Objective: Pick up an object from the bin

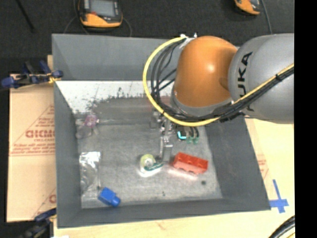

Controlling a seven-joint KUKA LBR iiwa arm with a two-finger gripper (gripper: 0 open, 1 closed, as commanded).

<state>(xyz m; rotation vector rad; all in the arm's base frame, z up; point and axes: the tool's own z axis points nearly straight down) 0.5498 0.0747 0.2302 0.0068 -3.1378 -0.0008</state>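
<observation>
Lying just beside gripper [162,157]: white-green roll [147,164].

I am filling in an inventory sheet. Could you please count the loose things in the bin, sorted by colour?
Red: 1, a brick
Blue: 1, a small block
White and green: 1, a round thing
Clear: 1, a plastic bag
Pale purple: 1, a translucent piece
Total: 5

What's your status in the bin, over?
Gripper down at round white-green thing, middle of bin. Red block close beside it.
</observation>
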